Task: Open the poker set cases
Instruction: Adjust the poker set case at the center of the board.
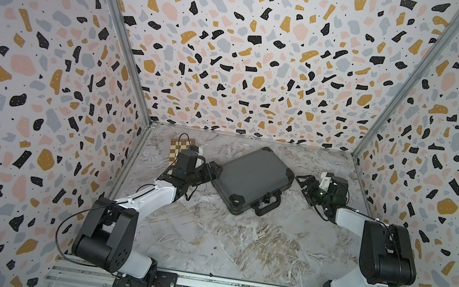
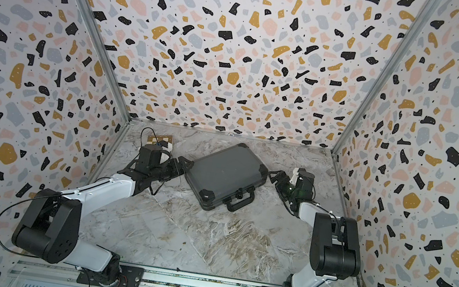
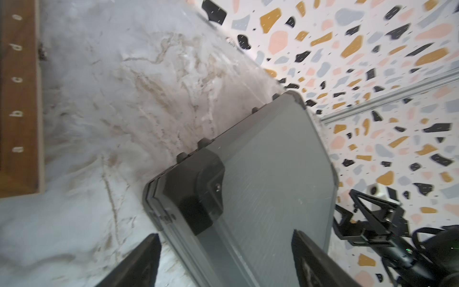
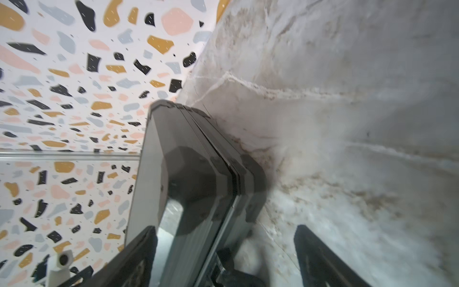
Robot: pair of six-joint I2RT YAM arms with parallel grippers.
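Poker set case (image 1: 253, 174): lid shut, flat on counter (image 1: 222, 237), far-centre, turned diag. Handle (image 1: 268, 207) faces near side. L hand (image 1: 214, 172) at case's left corner, fingers spread wide, corner betw them. R hand (image 1: 301, 183) at right corner, also spread wide, corner betw fingers. Checkered wooden box (image 1: 178, 148) in far-left corner behind L hand, apart from case.

Bare tabletop (image 1: 237, 245) before case (image 1: 254, 174); chessboard (image 1: 178, 146) beside left end effector (image 1: 215, 170)
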